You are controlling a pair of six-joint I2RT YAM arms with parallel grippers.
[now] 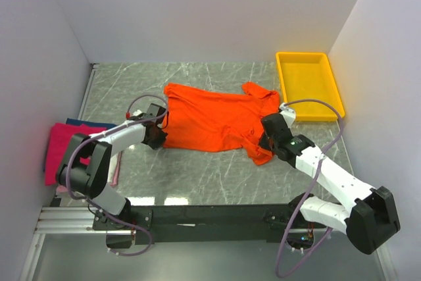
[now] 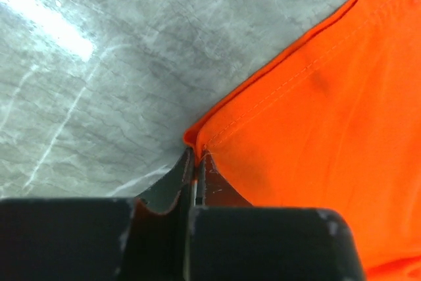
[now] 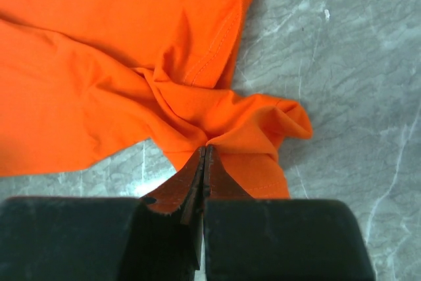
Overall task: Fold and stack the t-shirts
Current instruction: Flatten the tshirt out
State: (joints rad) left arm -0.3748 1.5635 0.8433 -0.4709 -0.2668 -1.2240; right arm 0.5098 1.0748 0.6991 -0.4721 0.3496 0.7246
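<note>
Filling the view between white walls (image 1: 197,11): grey marbled tabletop (image 1: 217,182). Spread across its middle, orange t-shirt (image 1: 210,120), mostly flat, hem at the left end, both short sleeves at the right end, far sleeve lying smooth, near sleeve bunched and twisted. Sitting at the far right corner, just beside that far sleeve, yellow tray (image 1: 301,53), long side along the right wall. Stacked at the left edge against the left wall, well apart from the tray, folded shirts: magenta-pink shirt (image 1: 59,146) on top, dark blue shirt (image 1: 89,123) peeking out on the far side, a pale edge underneath at the near side, partly hidden by the left arm (image 1: 112,139). Reaching in from the near left, left claw (image 2: 195,159), fingers pressed together on the near hem corner of the orange t-shirt, stitched edge running away from the tips. Reaching in from the near right, right claw (image 3: 205,153), fingers closed tight on the crumpled near sleeve, cloth gathered into folds at the pinch, loose end flopped onto the tabletop.
</note>
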